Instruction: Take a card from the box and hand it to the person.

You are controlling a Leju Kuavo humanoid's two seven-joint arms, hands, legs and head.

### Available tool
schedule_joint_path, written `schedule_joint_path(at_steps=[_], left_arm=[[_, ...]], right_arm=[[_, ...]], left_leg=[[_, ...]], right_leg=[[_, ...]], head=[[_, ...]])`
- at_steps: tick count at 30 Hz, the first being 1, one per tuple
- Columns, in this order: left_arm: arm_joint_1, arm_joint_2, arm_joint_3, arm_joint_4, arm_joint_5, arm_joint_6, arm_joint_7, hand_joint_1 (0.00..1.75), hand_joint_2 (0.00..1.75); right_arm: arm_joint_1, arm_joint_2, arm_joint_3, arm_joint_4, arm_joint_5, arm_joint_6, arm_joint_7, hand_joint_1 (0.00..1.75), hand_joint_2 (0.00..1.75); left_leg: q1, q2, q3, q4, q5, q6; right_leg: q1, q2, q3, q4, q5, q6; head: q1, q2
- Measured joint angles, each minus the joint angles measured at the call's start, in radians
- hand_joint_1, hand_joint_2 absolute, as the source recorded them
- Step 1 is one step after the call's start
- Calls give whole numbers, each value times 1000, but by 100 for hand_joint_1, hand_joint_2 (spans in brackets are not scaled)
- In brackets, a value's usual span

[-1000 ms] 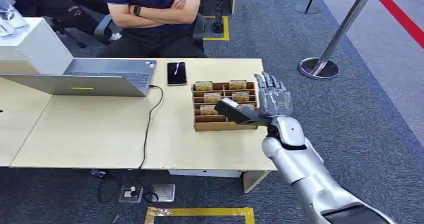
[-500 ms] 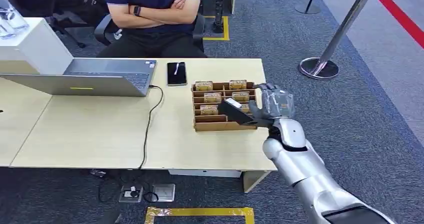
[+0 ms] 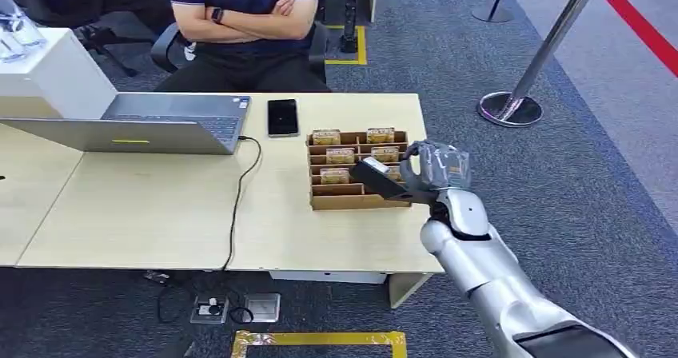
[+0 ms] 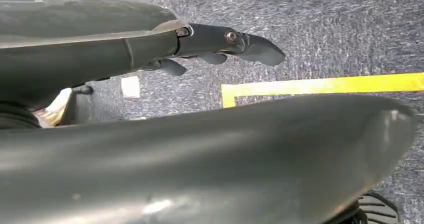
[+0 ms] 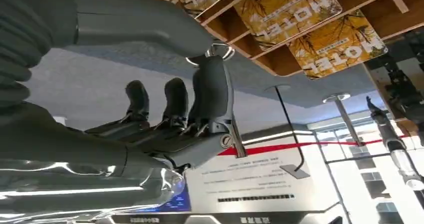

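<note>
Within the last sec the right hand [image 3: 434, 169] curled its fingers [image 5: 176, 101] from spread to bent by the box [image 3: 357, 171], prob. starting the card [image 5: 336, 47] grab, nothing visibly held yet.

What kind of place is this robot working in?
Probably an office or exhibition hall set up for demos: a desk with a laptop, grey carpet marked with yellow tape, and a barrier post.
</note>
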Motion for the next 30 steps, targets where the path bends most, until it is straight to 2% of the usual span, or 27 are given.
schedule_joint_path(at_steps=[4,7,16,17,18,19,24,30], left_arm=[[0,0,0,0,0,-1,0,0,0],[0,0,0,0,0,-23,-3,0,0],[1,0,1,0,9,-28,-1,0,0],[1,0,1,0,9,-28,-1,0,0],[1,0,1,0,9,-28,-1,0,0],[1,0,1,0,9,-27,-1,0,0],[1,0,1,0,9,-32,-2,0,0],[1,0,0,0,5,-40,-3,0,0]], right_arm=[[-9,6,1,14,10,42,-5,94,175],[-14,8,4,27,32,62,1,91,175],[-37,18,15,74,70,98,8,91,175],[-40,19,16,79,70,101,9,94,175],[-43,19,19,84,71,102,9,120,175],[-44,19,21,88,71,103,10,122,175],[-49,17,29,108,91,101,23,110,175],[-47,5,30,126,107,85,39,120,175]], left_leg=[[0,0,0,0,0,0],[0,0,0,0,0,0],[0,0,0,0,0,0],[0,0,0,0,0,0],[0,0,0,0,0,0],[0,0,0,0,0,0],[0,0,0,0,0,0],[0,0,0,0,0,0]], right_leg=[[0,0,0,0,0,0],[0,0,0,0,0,0],[0,0,0,0,0,0],[0,0,0,0,0,0],[0,0,0,0,0,0],[0,0,0,0,0,0],[0,0,0,0,0,0],[0,0,0,0,0,0]], head=[[0,0],[0,0],[0,0],[0,0],[0,0],[0,0],[0,0],[0,0]])
